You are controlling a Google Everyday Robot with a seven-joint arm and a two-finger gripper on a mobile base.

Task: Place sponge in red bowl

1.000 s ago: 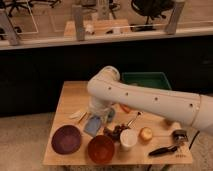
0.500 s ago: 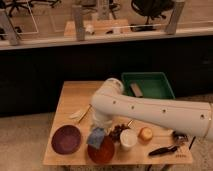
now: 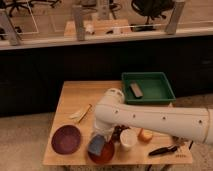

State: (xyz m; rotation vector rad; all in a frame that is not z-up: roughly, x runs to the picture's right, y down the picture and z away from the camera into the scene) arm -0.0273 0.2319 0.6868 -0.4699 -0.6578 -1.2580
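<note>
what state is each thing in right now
gripper: low over the red bowl, at the sponge
sponge: tilted, at the red bowl's rim, partly over it
red bowl: upright, near the table's front edge
purple bowl: upright, nothing in it
white cup: upright
green tray: holds one dark block

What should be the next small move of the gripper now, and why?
Probably lower a little and release. The gripper holds the blue-grey sponge right over the red bowl, at its left side, so the sponge would likely drop inside.
</note>
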